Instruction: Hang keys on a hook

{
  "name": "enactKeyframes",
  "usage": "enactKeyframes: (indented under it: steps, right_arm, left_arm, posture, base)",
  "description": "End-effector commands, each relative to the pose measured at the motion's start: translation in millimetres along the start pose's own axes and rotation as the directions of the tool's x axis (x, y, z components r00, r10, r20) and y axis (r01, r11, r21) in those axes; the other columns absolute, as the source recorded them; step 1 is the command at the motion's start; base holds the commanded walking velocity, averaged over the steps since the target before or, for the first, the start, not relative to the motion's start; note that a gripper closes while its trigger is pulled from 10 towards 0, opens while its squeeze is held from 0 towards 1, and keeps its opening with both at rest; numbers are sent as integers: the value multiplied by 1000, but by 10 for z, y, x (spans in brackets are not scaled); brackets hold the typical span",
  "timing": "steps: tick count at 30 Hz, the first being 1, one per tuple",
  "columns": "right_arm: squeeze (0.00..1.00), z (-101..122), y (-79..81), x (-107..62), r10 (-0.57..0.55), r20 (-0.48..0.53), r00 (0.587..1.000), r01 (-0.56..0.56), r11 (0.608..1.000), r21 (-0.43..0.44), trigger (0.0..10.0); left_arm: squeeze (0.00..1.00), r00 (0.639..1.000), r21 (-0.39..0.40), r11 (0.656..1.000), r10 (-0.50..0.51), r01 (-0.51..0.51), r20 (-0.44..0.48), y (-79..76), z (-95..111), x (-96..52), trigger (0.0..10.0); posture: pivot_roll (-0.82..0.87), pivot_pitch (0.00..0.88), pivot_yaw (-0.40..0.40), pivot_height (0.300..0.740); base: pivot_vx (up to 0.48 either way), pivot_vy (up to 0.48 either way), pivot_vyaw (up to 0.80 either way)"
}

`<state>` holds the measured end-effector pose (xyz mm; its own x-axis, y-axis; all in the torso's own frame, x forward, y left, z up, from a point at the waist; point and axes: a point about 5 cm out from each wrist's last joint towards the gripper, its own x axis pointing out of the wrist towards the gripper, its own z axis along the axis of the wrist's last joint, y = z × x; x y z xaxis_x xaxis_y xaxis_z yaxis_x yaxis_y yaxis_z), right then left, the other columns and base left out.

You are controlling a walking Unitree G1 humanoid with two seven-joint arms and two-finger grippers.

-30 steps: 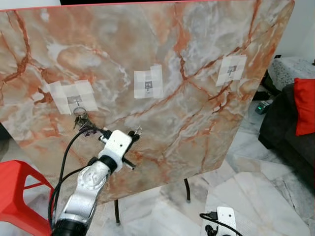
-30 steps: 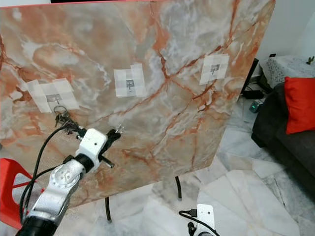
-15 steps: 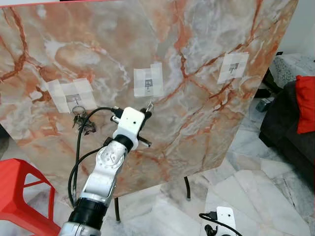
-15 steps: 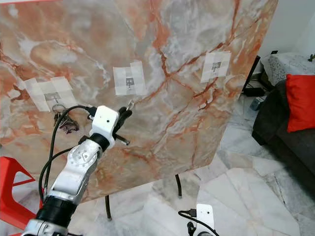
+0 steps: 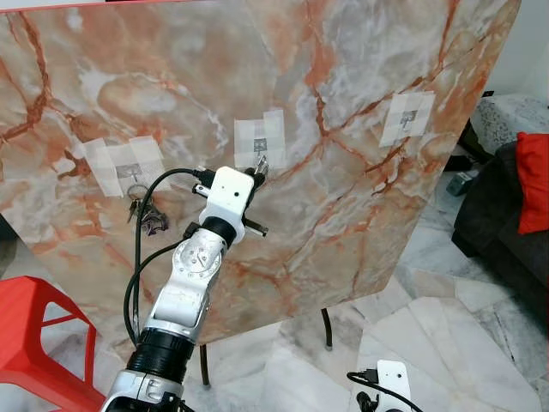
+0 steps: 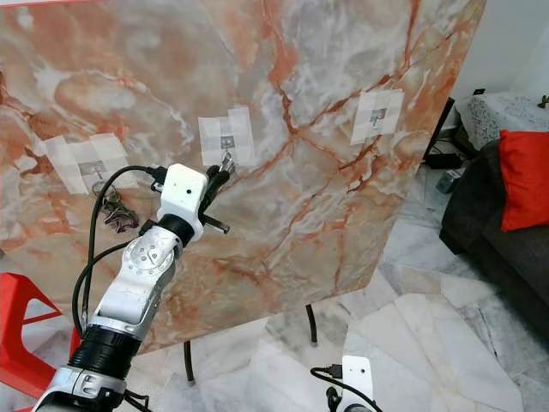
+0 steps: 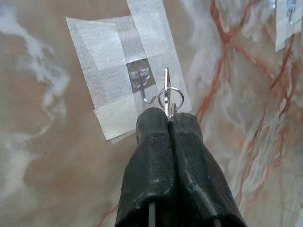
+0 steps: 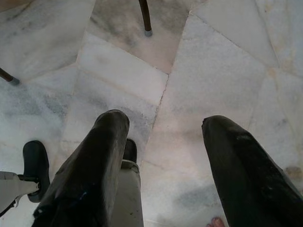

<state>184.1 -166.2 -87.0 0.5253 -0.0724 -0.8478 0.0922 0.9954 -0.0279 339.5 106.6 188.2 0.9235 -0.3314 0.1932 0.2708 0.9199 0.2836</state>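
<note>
Your left gripper (image 7: 166,116) is pinched fully closed on a small key ring (image 7: 170,98), with a thin metal key blade standing up between the fingertips. It sits right in front of the middle hook (image 7: 145,88), which is taped to the tilted marble board (image 5: 360,215). In the left wrist view the ring hangs just beside the hook's upturned tip, near it but apparently not yet over it. Treat what you hold as light, stiff and slick: bare metal on rubbery pads, with very little of the ring inside the grip. It will likely pivot or slip if you nudge it sideways against the hook, so keep the pinch firm and low on the ring, leaving the open loop free above the fingers (image 7: 189,156). That free loop is the part that has to pass over the wire tip. The hook itself looks like thin wire held on by white tape (image 7: 113,71) only, so judge it fragile and avoid pushing hard into it; a snagged ring could peel the patch. Another bunch of keys (image 5: 146,215) already hangs from the left hook (image 5: 133,174), dangling loose against the board, and the right-hand hook (image 5: 407,116) is bare. Your right gripper (image 8: 163,165) hangs idle over the tiled floor (image 8: 227,61) with its fingers spread wide and nothing between them.
</note>
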Motion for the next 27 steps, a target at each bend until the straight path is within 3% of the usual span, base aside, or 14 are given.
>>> enactKeyframes:
  steps: [1,8,27]
  right_arm:
    - [0,19,-13,2,-3,4,1000,3,1000,-15,10000]
    - [0,21,-11,2,-3,4,1000,3,1000,-18,10000]
    - [0,23,-3,2,-4,8,1000,4,1000,-17,10000]
  left_arm:
    - [0,1000,17,1000,2,-2,-10,-13,28,45,10000]
    - [0,999,41,999,9,-7,-53,-71,7,133,10000]
    - [0,997,86,995,51,-47,-52,-42,89,256,10000]
  posture:
    - [42,0,-75,737]
    - [41,0,-74,737]
    - [38,0,-67,737]
  base:
    - [0,0,0]
    - [0,0,0]
    - [0,0,0]
